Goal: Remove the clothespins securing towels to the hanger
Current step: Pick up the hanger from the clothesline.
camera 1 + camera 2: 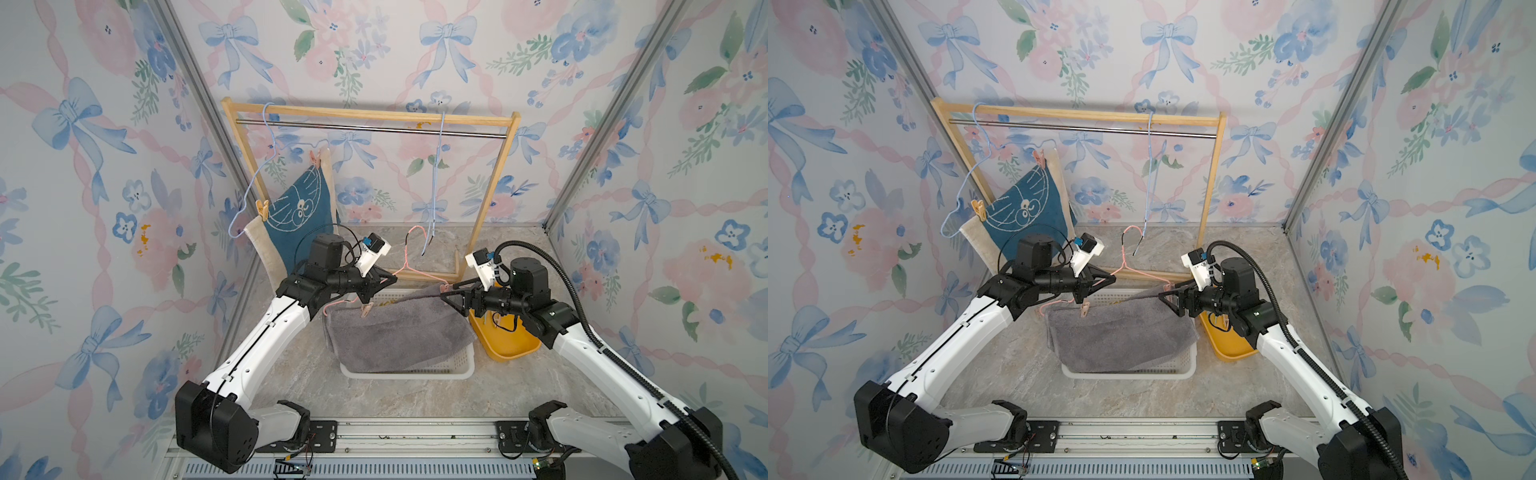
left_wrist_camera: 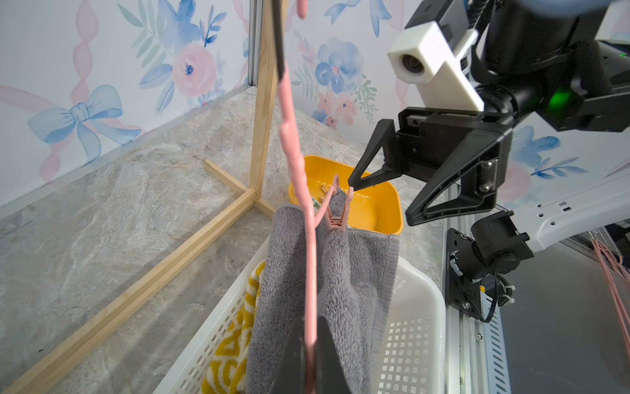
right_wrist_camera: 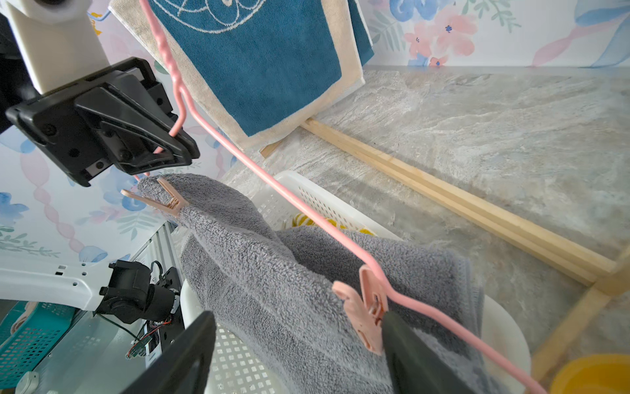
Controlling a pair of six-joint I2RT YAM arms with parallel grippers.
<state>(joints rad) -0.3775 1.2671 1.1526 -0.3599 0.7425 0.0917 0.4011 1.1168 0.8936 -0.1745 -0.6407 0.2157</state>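
Note:
A grey towel (image 1: pixel 395 332) (image 3: pixel 272 273) hangs from a pink hanger (image 1: pixel 409 266) (image 2: pixel 289 136) over the white basket. My left gripper (image 1: pixel 390 279) (image 2: pixel 312 327) is shut on the hanger's wire. One peach clothespin (image 1: pixel 367 309) (image 3: pixel 163 199) clips the towel just below that gripper. My right gripper (image 1: pixel 448 290) (image 3: pixel 300 317) is open at the hanger's other end, where a pink clothespin (image 2: pixel 335 211) (image 3: pixel 364 314) touches one finger. At the back left, two clothespins (image 1: pixel 262 209) (image 1: pixel 316 160) hold a dark blue towel (image 1: pixel 299 208) on a blue hanger (image 1: pixel 257 166). A yellow-and-white towel (image 2: pixel 238 341) lies in the basket.
The white basket (image 1: pixel 415 374) sits mid-table with a yellow bin (image 1: pixel 511 345) to its right, under my right arm. A wooden rack (image 1: pixel 494 199) spans the back, with a bare blue hanger (image 1: pixel 436 178) on its rail. The rack's foot bars (image 2: pixel 136 283) lie on the floor.

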